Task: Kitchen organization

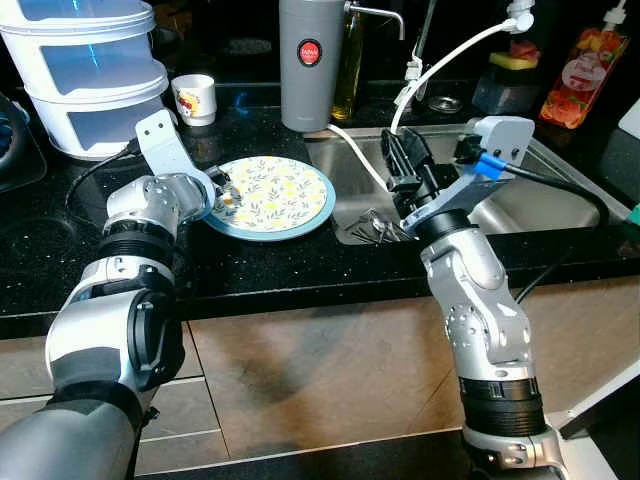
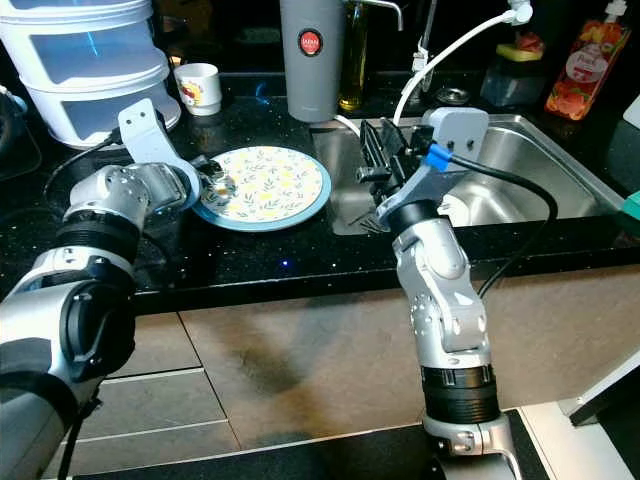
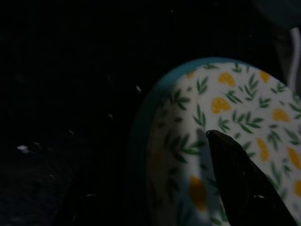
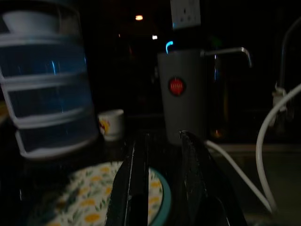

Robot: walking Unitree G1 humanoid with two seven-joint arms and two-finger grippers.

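A round plate (image 1: 280, 195) with a blue rim and a lemon-and-leaf print lies on the black counter (image 1: 250, 265), just left of the sink. My left gripper (image 1: 224, 193) is at the plate's left rim and looks shut on it. In the left wrist view one black finger (image 3: 235, 179) lies across the plate's (image 3: 235, 108) printed face, and the other finger is hidden. My right gripper (image 1: 403, 150) is held up over the sink's left edge, pointing toward the back. Its two fingers (image 4: 136, 179) stand slightly apart, open, with nothing between them.
A steel sink (image 1: 560, 200) with some cutlery (image 1: 375, 228) sits to the right, and a white hose (image 1: 440, 60) arcs above it. Behind the plate stand a grey canister (image 1: 312, 65), a small mug (image 1: 194, 98) and stacked clear containers (image 1: 90, 75). A red bottle (image 1: 582, 75) is at the back right.
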